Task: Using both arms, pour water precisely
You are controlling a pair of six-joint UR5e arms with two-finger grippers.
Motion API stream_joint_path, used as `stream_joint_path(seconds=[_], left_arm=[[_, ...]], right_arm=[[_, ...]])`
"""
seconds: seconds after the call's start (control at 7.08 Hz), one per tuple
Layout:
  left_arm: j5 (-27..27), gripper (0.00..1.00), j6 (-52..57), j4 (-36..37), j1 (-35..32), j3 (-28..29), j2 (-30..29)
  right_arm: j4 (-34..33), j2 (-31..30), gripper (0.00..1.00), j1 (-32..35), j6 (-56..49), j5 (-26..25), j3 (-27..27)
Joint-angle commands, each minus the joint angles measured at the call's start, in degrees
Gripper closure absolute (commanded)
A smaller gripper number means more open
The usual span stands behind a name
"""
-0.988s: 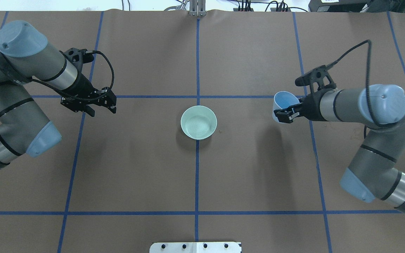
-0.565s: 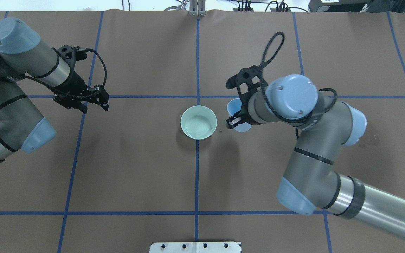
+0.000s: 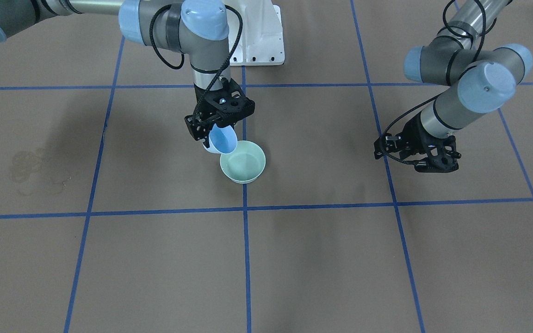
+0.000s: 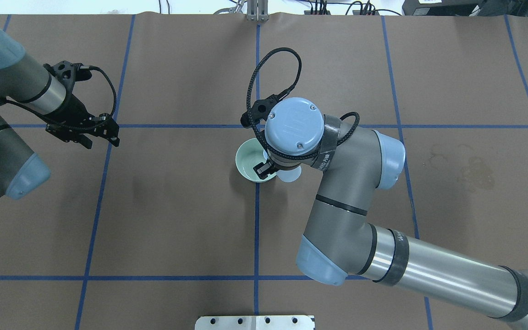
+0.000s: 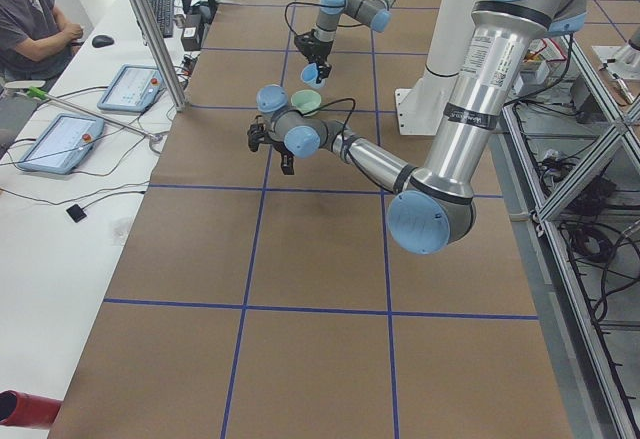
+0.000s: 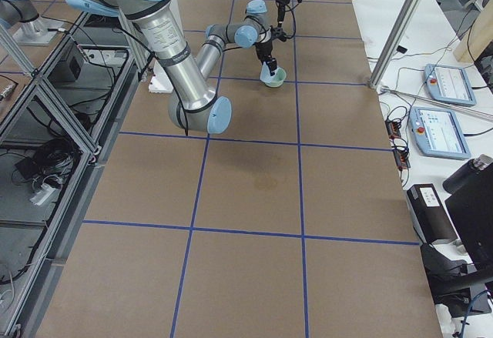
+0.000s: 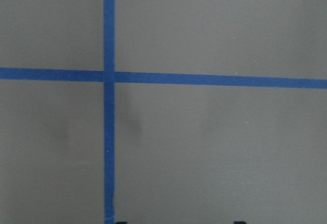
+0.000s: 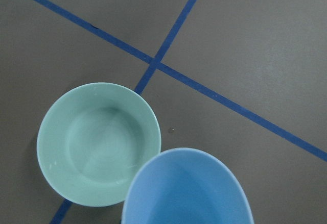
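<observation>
no legible text or markings

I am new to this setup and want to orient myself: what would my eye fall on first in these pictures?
First, the right gripper at the middle of the brown table, shut on a tilted blue cup whose mouth leans toward a pale green bowl. Next, the left gripper, open and empty, hovers far to the side above bare table.

The right arm stretches far forward, wrist pointing straight down, with the right tool clamped on a tilted blue cup. The left arm folds at its elbow, well apart from that tool; the left tool gapes wide, empty.
</observation>
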Motion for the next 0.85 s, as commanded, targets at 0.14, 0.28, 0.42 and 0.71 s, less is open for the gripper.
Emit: stream_joint_path(seconds=[0.14,0.28,0.42,0.71], left_arm=[[-0.4,0.24,0.4,0.1,-0.4,-0.2,0.7],[-0.4,0.24,0.4,0.0,-0.4,-0.2,0.8],[-0.4,0.24,0.4,0.0,-0.4,-0.3,0.9],[-0.4,0.24,0.4,0.0,-0.4,-0.4,1.3]], right_arm=[[-11.7,8.4,1.00,-0.3,-15.7,-0.1,-7.0],[-16.3,9.9,1.00,-0.3,-21.9,-0.8,-6.8],[-16.6,10.0,1.00,-0.3,-22.7,-2.2,-7.2],[-20.3,13.3,1.00,-0.3,-31.6,-5.2,-10.5]])
